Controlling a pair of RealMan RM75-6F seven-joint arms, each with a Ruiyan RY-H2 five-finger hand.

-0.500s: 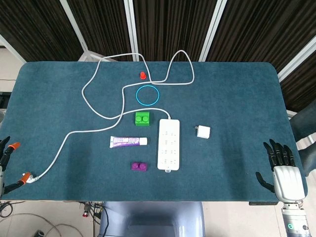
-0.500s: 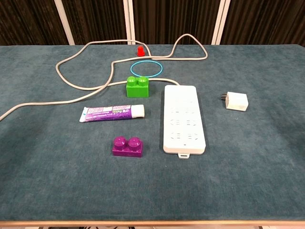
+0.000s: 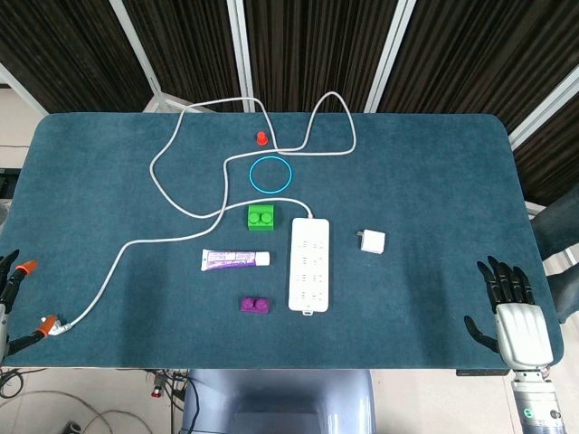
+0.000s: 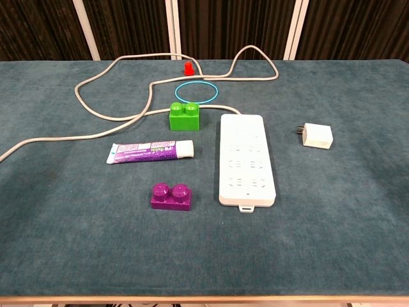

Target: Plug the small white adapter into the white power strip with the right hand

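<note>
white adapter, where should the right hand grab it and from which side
Probably pinch the small white adapter across its near and far flat sides, coming from above with the right hand. It lies flat with prongs pointing toward the power strip, so keep that end clear.

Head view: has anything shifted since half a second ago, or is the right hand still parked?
The right hand has slid slightly to the left, toward the table's middle, fingers still spread and empty. The left hand has not moved. The small white adapter still lies apart from the white power strip, and the cable, blocks, tube and ring lie as before.
</note>
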